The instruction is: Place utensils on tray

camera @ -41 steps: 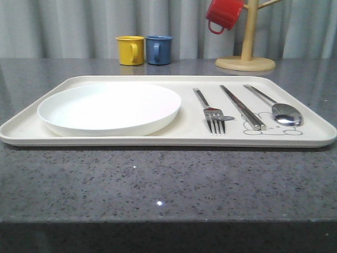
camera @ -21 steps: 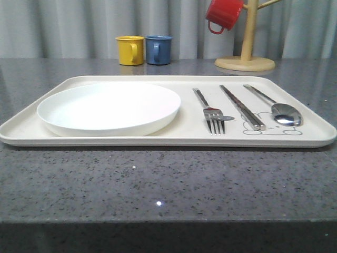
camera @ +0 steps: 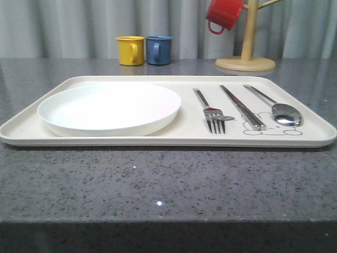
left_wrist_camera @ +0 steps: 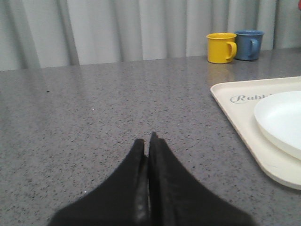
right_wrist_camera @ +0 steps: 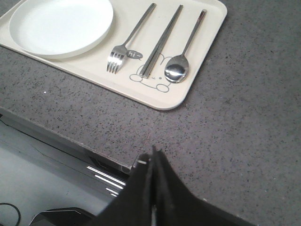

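Slim shiny silver metal utensils, all three lying side by side on the right half of the large flat cream rectangular tray (camera: 184, 138): four-tined fork (camera: 209, 112), flat straight chopsticks (camera: 242, 107), oval-bowled spoon (camera: 279, 108), each apart from its neighbour. Round white plate (camera: 109, 108) resting on the tray's left half. Placing step judged finished; nothing left to pick up, so probably only keeping both arms clear. Left gripper (left_wrist_camera: 147, 143) pressed together, empty, low over the bare speckled grey stone tabletop (camera: 158, 184) beside the tray. Right gripper (right_wrist_camera: 153, 157) also pressed together, empty, near the table's front edge. Behind: yellow mug (camera: 130, 50), blue mug (camera: 158, 49), red mug (camera: 223, 14) on a wooden stand (camera: 246, 58), grey curtain (camera: 79, 26).
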Tool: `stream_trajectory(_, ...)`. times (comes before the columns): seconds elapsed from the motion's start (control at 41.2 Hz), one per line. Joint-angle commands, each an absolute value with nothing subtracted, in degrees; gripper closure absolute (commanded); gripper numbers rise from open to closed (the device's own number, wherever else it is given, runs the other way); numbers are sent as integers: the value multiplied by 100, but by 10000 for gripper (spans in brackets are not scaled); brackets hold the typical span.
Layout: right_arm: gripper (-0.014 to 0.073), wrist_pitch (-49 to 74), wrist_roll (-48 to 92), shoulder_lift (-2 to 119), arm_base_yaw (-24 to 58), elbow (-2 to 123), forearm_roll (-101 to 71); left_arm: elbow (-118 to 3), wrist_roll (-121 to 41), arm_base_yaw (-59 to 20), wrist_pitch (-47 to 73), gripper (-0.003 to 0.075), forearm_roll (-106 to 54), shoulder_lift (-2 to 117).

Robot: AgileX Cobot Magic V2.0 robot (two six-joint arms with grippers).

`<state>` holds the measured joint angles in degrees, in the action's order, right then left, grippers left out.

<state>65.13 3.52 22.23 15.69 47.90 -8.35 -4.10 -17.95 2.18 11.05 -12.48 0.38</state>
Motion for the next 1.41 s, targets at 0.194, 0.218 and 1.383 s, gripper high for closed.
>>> stream_trajectory(0.194, 662, 6171, 365, 2280, 1571, 4912, -874, 35, -1744, -72, 0, 738, -1285, -172)
stream_trajectory(0.218, 662, 6171, 365, 2280, 1571, 4912, -874, 35, -1744, -108, 0, 738, -1285, -172)
stream_trajectory(1.383, 662, 6183, 365, 2280, 1571, 4912, -874, 35, -830, -147, 0, 738, -466, -172)
